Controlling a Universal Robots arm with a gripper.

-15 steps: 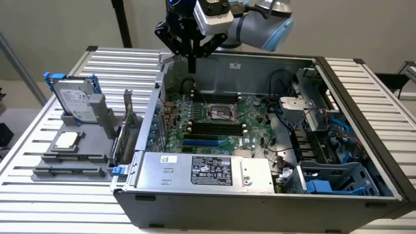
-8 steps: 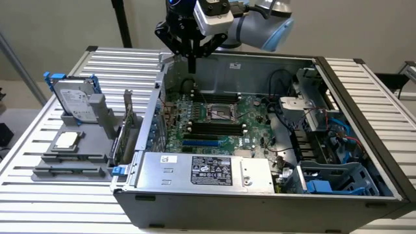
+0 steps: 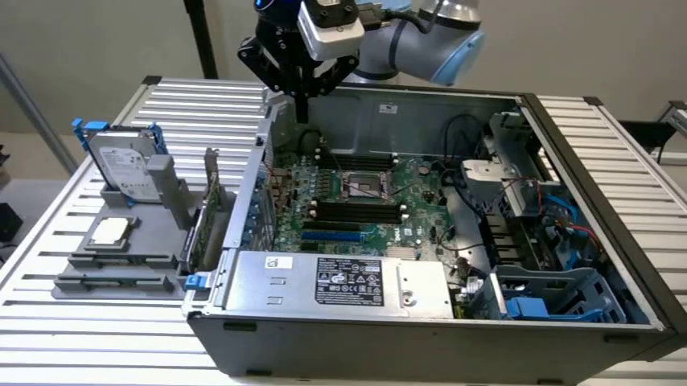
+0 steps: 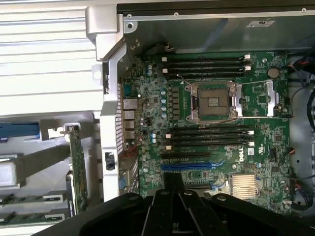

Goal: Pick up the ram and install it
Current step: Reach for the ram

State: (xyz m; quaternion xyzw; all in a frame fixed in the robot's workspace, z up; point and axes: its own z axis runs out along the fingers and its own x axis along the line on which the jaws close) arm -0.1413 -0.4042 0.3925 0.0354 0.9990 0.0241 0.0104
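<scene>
My gripper (image 3: 304, 108) hangs above the computer case (image 3: 601, 265), over the corner of its open top nearest the perforated wall. It is well clear of the motherboard (image 3: 355, 201) inside. My fingers (image 4: 173, 184) are pressed together into 1 narrow dark tip pointing down into the case.

The ram (image 4: 29, 199) is outside the case, beyond that perforated wall. It stands on edge in a grey holder (image 3: 150, 241) as a thin green stick, with a 2nd stick (image 4: 24, 216) of the same kind just beside it. I am well apart from both.

The same holder carries a hard drive (image 3: 124, 165) standing upright, a square silver processor chip (image 3: 111, 232) lying flat, and a taller green expansion card (image 4: 77, 167) on edge, closest to the case wall. Holder and case both rest on a slatted metal table (image 3: 64, 322).

Inside the case, the processor socket (image 4: 212, 102) sits in the middle of the motherboard. Black memory slots run in 2 groups, 1 on either side of the socket: 1 group (image 4: 206, 61) towards the case's closed wall, the other (image 4: 211, 137) towards a blue slot (image 4: 189, 166). The power supply (image 3: 343, 281) fills the case's near edge.
</scene>
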